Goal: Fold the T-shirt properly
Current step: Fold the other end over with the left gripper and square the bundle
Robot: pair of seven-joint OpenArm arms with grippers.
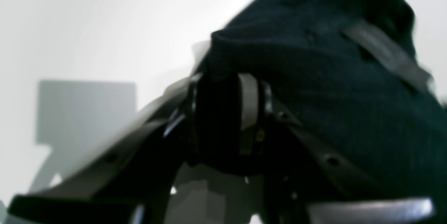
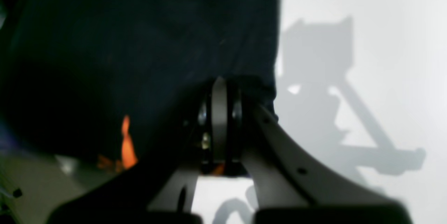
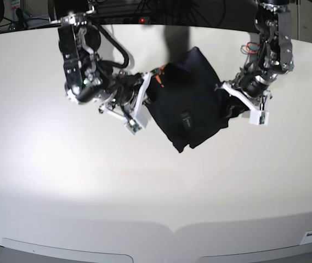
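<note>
The black T-shirt (image 3: 191,90) hangs bunched between my two arms over the white table (image 3: 145,192), with a small grey tag (image 3: 186,119) on its front. My left gripper (image 3: 225,98) pinches its right edge; in the left wrist view black cloth (image 1: 331,95) fills the gap between the fingers of that gripper (image 1: 220,88). My right gripper (image 3: 149,87) holds the collar side. In the right wrist view this gripper (image 2: 223,88) is shut on the dark fabric (image 2: 122,42), and an orange mark (image 2: 127,143) shows on the cloth beside it.
Dark cables (image 3: 145,11) and equipment run along the table's far edge. The table's curved front rim (image 3: 172,230) lies near the bottom of the base view. Both arms' shadows fall on the white surface.
</note>
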